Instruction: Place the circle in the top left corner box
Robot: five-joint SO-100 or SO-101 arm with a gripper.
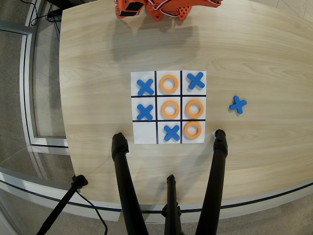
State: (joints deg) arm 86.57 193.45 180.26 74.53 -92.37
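Overhead view | circle [192, 129] flat in top left corner box [200, 139], no long axis | end effector state apparently cropped, cannot tell

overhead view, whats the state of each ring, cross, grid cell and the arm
Rings: four, flat in cells, at.
Crosses on the grid: four, at.
Spare cross: on the table, right of the grid.
Lower-left cell: blank.
Lower-right cell: holds a ring.
Arm: at the top edge, tool out of view.
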